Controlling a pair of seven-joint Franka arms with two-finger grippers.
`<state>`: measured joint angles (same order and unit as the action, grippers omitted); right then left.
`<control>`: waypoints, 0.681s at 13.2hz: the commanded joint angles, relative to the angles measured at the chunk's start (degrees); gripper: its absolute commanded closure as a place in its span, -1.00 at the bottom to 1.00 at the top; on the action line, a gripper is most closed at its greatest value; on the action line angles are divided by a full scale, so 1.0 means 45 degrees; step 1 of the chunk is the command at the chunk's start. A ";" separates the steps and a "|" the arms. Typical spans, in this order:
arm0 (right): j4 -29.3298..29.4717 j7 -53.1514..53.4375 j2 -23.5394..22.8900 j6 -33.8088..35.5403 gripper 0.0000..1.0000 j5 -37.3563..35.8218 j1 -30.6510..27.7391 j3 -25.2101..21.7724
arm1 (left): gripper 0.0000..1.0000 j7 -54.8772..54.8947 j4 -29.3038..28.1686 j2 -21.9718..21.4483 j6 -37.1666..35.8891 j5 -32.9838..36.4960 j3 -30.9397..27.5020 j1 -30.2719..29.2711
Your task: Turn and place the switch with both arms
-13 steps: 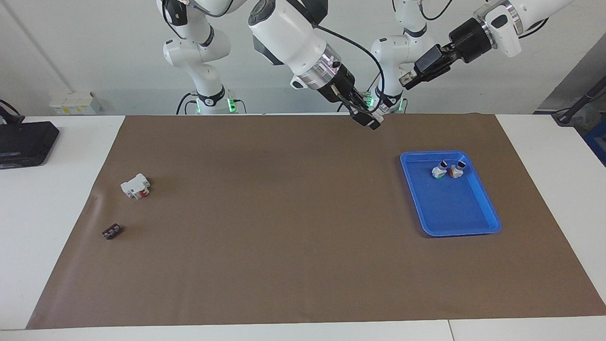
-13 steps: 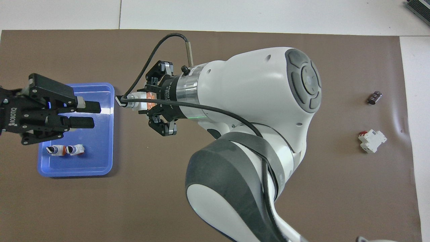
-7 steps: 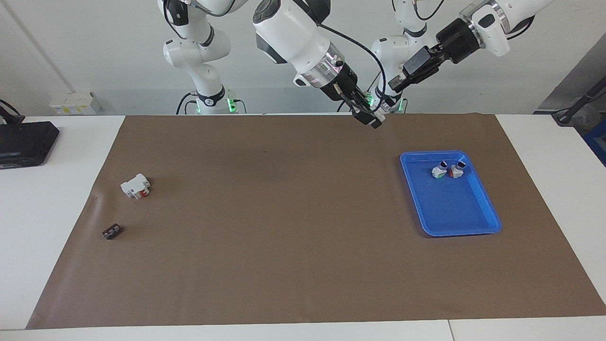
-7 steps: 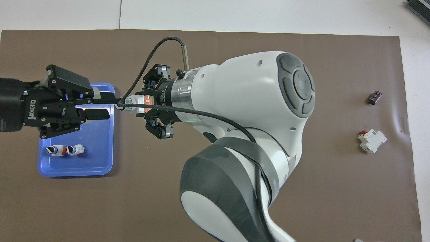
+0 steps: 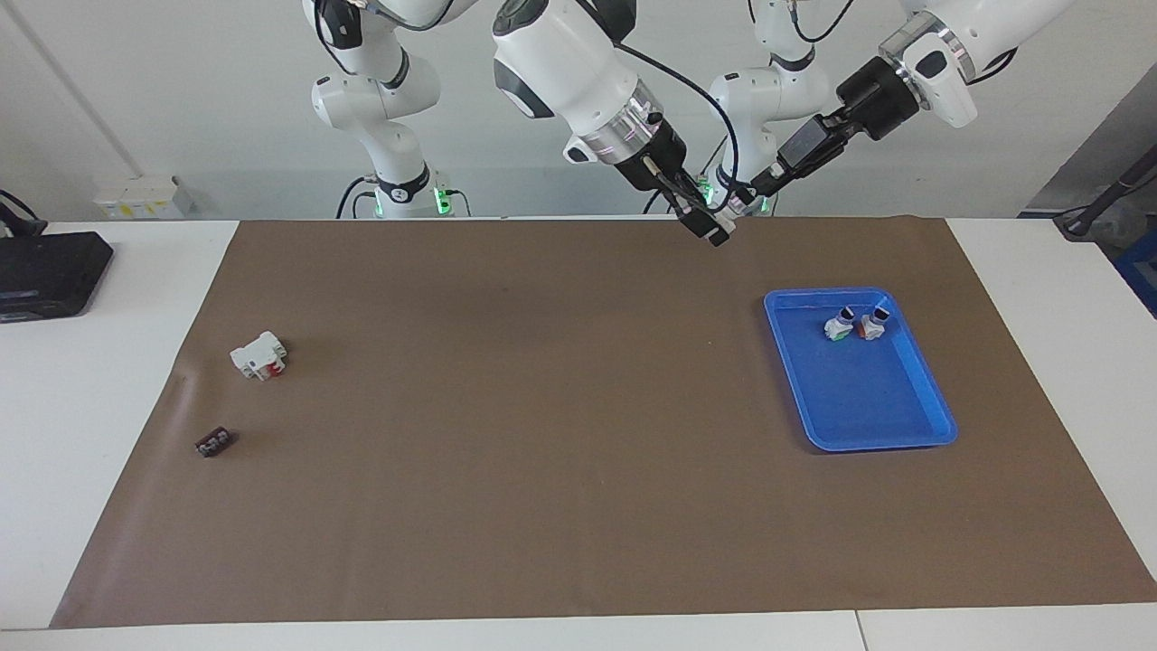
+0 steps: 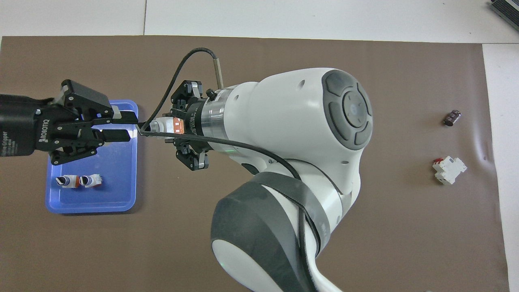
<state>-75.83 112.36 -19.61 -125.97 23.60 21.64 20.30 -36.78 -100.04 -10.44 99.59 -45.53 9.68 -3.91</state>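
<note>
White plastic, the switch (image 6: 167,125) looks light, stiff and slippery; the right gripper (image 6: 159,125) clamps it, so the half-open left gripper (image 6: 126,126) should pinch its free knob end.

A white table (image 5: 108,380) is covered by a brown mat (image 5: 542,434). In the facing view, a blue tray (image 5: 904,425) is seen at 3 o'clock on the mat, a white block with a red part (image 5: 258,355) at 9 o'clock, and a small dark piece (image 5: 213,442) at 8 o'clock. A black device (image 5: 45,271) is set on the bare table at 10 o'clock.
</note>
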 commanded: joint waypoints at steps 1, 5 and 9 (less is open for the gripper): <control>-0.0120 0.0052 0.0158 -0.0093 1.00 -0.0165 -0.0044 0.0059 | 0.21 -0.0148 -0.0386 -0.0316 0.0231 0.0390 0.0016 0.0223; -0.0120 0.0032 0.0158 -0.0093 1.00 -0.0165 -0.0044 0.0059 | 0.21 -0.0324 -0.0405 -0.0297 0.0407 0.0411 0.0094 0.0419; -0.0120 0.0032 0.0158 -0.0112 1.00 -0.0165 -0.0044 0.0059 | 0.28 -0.0265 -0.0483 -0.0297 0.0465 0.0411 0.0114 0.0516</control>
<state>-75.83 112.35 -19.60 -126.00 23.52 21.64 20.30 -37.12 -100.34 -10.45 100.00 -44.52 10.25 -2.52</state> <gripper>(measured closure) 0.590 0.626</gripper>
